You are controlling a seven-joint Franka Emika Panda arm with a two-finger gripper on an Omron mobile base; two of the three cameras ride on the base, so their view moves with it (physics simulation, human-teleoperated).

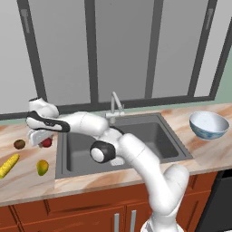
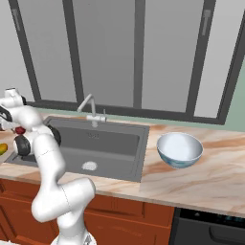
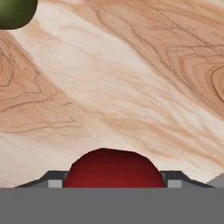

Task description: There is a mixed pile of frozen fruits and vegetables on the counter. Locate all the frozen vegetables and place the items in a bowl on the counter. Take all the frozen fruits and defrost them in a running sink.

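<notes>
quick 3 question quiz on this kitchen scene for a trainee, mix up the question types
1. True or false: the bowl already holds the corn cob.
2. Multiple choice: the gripper is down around which item? A) brown ball B) red ball C) yellow-green oval
3. Fill in: the bowl stands on the counter to the ____ of the sink, seen from the base views.

Key
1. False: the bowl is empty and the corn cob lies on the counter left of the sink.
2. B: the red ball sits between the fingertips in the hand view; the brown ball and yellow-green oval lie apart.
3. right
</notes>
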